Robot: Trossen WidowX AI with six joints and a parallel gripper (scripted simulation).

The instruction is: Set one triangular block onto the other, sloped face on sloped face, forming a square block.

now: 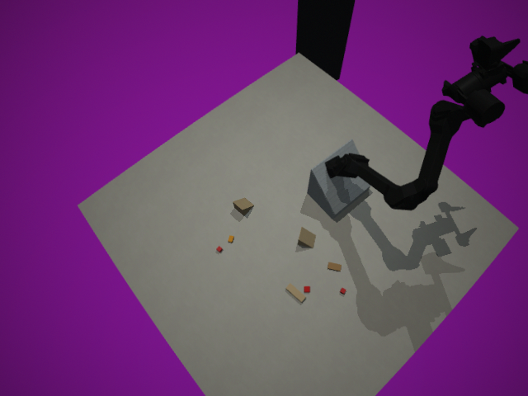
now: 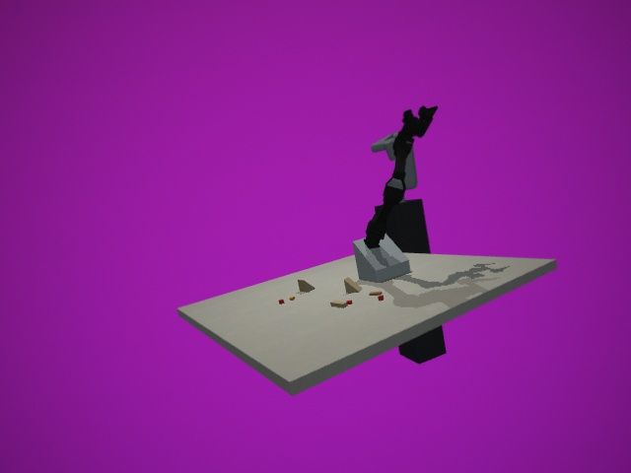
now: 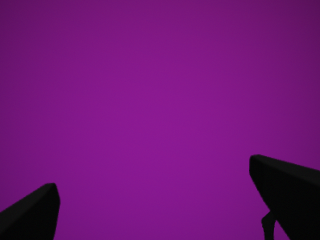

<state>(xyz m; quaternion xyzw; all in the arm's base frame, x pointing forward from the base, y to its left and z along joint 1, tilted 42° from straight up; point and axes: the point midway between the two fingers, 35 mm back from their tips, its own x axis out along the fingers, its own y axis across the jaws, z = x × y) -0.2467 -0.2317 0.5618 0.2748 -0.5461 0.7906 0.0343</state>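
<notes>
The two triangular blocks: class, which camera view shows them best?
The top view: both triangular blocks lie apart on the table, shapes readable. The exterior view shows them small and side-on; the wrist view shows neither.

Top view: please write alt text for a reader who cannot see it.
Two tan triangular blocks lie apart on a grey table, unstacked, among small red, orange and tan pieces. The black arm rises from a grey base, its open gripper high beyond the table's right edge, holding nothing.

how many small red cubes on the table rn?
3. One sits left, beside the orange cube. One lies next to the long tan bar. One stands alone, further right, below the short tan bar. More could hide behind the grey base.
</notes>
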